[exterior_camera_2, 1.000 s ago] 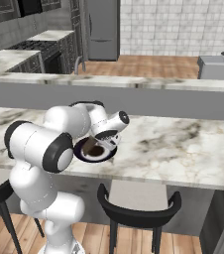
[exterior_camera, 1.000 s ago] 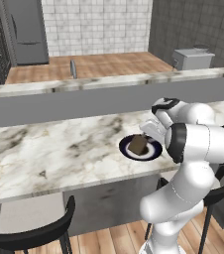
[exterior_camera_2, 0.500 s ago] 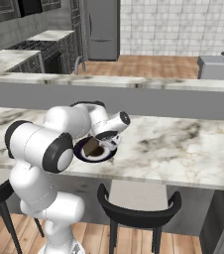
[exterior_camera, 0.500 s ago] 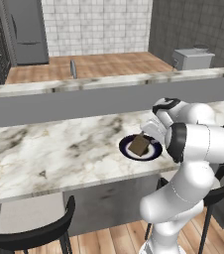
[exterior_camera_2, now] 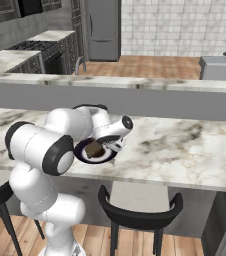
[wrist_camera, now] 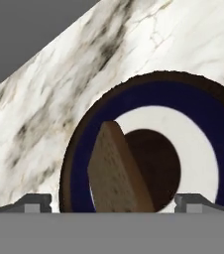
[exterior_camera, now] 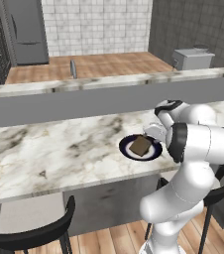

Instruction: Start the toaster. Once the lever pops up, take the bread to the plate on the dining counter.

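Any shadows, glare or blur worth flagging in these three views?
Hand view: the plate's dark round centre shows beside the bread; close-up edges look soft. Left base view: flat, even light, dark plate centre under the bread, no glare on the dining counter. Right base view: sharp, and the arm partly covers the plate.

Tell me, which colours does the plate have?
The plate has a dark navy rim and a white ring around a dark brown centre, best seen in the hand view.
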Available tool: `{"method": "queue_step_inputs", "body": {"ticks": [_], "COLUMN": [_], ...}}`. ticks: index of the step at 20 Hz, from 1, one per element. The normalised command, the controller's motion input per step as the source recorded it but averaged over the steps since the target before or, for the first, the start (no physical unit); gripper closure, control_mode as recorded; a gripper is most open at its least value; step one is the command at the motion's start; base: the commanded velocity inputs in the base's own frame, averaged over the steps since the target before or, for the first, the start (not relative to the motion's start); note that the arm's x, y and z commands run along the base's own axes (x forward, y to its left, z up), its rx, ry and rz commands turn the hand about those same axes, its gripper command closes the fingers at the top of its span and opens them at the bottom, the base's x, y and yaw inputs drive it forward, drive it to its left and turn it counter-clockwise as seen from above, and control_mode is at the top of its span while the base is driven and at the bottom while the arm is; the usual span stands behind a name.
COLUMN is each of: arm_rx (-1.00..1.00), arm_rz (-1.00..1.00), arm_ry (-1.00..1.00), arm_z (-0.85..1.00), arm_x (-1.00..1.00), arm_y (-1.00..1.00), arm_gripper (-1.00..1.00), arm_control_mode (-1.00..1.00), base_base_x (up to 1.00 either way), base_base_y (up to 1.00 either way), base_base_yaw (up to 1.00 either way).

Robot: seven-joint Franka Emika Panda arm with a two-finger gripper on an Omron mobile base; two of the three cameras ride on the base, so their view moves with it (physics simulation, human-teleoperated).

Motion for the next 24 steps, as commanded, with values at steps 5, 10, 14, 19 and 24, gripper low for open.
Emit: {"method": "queue_step_inputs", "body": {"ticks": [5,10,14,19,24], "arm_rx": [-0.23,-0.18,-0.09,-0.08,-0.07], "arm_rz": [-0.01,-0.02,-0.02,0.0,0.0], "arm_ry": [-0.11,-0.02,0.0,0.02,0.1], "arm_z": [-0.25,-0.05,0.14,0.24,0.33], "arm_x": [0.0,0.0,-0.04,-0.2,-0.24], "arm_y": [0.0,0.0,0.0,0.0,0.0], "arm_gripper": [-1.0,-1.0,-1.0,-1.0,-1.0], "arm_control_mode": [-1.0,-1.0,-1.0,-1.0,-1.0], "base_base_x": [0.0,0.0,0.0,0.0,0.0], "base_base_y": [0.0,0.0,0.0,0.0,0.0], "base_base_yaw": [0.0,0.0,0.0,0.0,0.0]}}
